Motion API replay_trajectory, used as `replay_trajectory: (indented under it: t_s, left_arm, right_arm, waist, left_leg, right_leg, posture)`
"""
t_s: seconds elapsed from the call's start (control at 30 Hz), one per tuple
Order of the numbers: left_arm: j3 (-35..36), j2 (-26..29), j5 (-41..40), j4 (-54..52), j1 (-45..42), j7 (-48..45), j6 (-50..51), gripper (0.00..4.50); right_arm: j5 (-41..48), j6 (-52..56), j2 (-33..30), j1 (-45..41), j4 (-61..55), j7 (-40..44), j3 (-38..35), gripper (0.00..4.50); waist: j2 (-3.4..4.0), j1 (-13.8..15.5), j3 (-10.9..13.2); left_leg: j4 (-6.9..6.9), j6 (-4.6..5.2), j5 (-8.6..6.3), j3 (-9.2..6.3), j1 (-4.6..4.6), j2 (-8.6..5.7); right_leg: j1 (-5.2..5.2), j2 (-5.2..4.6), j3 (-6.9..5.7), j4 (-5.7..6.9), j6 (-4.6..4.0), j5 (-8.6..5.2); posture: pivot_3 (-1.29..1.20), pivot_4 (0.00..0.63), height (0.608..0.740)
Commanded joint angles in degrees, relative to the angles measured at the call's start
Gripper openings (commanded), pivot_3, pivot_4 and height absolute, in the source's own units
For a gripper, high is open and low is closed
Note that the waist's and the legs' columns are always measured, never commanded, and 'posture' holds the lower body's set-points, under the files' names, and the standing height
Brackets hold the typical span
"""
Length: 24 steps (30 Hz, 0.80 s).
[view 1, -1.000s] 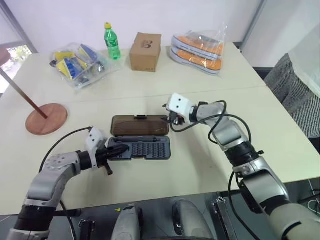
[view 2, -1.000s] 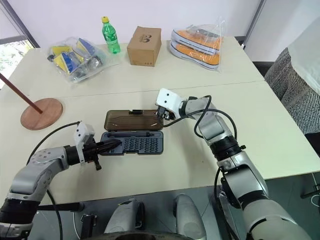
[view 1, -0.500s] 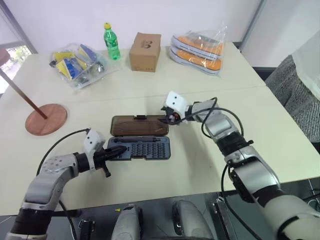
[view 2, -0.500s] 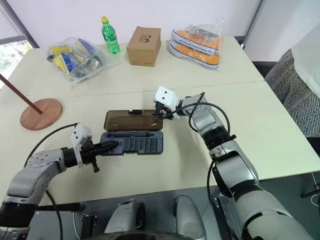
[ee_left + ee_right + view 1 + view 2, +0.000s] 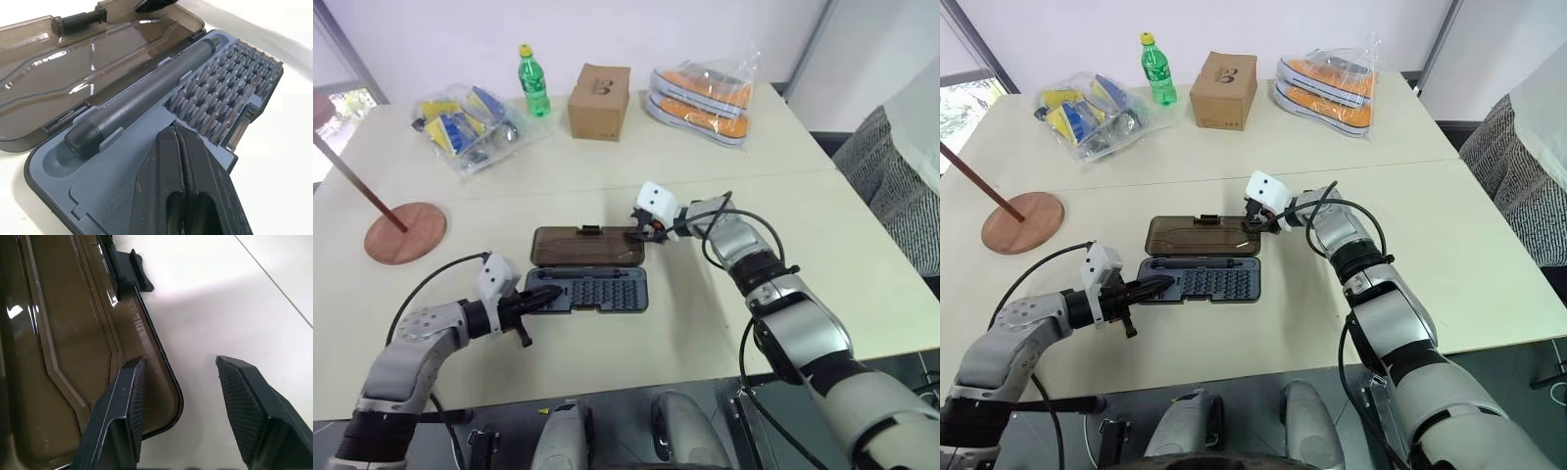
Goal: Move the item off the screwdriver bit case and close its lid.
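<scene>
Case lies open on the counter [image 5: 724, 323].
The right hand [image 5: 178, 404], fingers apart, is set astride a corner of the lid [image 5: 585, 245]; the left hand [image 5: 544, 297], pressed together, is rested on the tray [image 5: 592, 291].

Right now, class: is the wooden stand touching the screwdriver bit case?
Apart. The left eye view shows the wooden stand off to the robot's left, bare table between it and the screwdriver bit case.

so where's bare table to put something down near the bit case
Widest bare stretch: right of the bit case, past the right gripper, toward the table edge. Another band runs between the open lid and the back row: snack bag, bottle, cardboard box, bagged shoes. Left is tighter, between wooden stand and left gripper.
</scene>
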Motion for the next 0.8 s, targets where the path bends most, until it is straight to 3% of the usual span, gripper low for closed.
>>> replay_trajectory:
  t_s: [0.03, 0.1, 0.2, 0.5, 0.8]
  left_arm:
    - [-0.3, 0.0, 1.0, -0.1, 1.1, 0.7, 0.7, 0.01]
    - [-0.3, 0.1, 1.1, 0.0, 1.0, 0.8, 0.5, 0.0]
    - [-0.3, 0.2, 1.2, 0.1, 0.8, 0.9, 0.5, 0.0]
    - [-0.2, -0.2, 1.5, 1.0, 0.0, 1.2, 0.4, 0.0]
    - [0.8, -0.5, 1.0, 3.1, -1.7, 0.9, 1.0, 0.0]
  right_arm:
    - [-0.5, -0.6, 0.2, -1.5, 0.5, 0.0, -0.5, 2.1]
    - [-0.6, -0.8, 0.3, -1.5, 0.7, 0.1, -0.5, 1.44]
    - [-0.9, -0.9, 0.5, -1.5, 0.8, 0.3, -0.5, 0.06]
    - [-2.4, -2.9, 0.0, -0.7, -0.5, 0.9, 0.1, 0.06]
    - [-9.5, -15.4, -4.9, 4.6, -13.8, -3.6, 3.9, 0.06]
  waist:
    - [0.0, 0.0, 0.0]
    - [0.0, 0.0, 0.0]
    - [-0.03, 0.0, 0.0]
    - [-0.05, -0.3, 0.0]
    - [-0.04, 0.0, 0.0]
  left_leg:
    - [0.0, 0.0, 0.0, 0.0, 0.0, 0.0]
    - [-0.01, 0.0, 0.0, 0.0, 0.0, 0.01]
    - [-0.02, 0.0, 0.0, 0.0, 0.0, 0.01]
    - [-0.34, -0.03, 0.02, 0.02, 0.38, 0.01]
    - [-0.34, -0.03, 0.02, 0.03, 0.37, -0.01]
  right_leg:
    - [0.0, -0.01, 0.0, 0.0, 0.0, 0.0]
    - [0.0, -0.02, 0.0, 0.0, 0.0, 0.0]
    - [0.0, -0.04, -0.01, 0.0, 0.0, 0.0]
    - [0.17, 0.06, 0.01, 0.01, -0.16, -0.01]
    - [0.16, 0.05, 0.0, 0.0, -0.16, -0.01]
  posture:
    - [0.0, 0.15, 0.74]
    - [0.0, 0.15, 0.74]
    - [0.0, 0.15, 0.74]
    - [0.0, 0.15, 0.74]
    - [0.0, 0.15, 0.74]
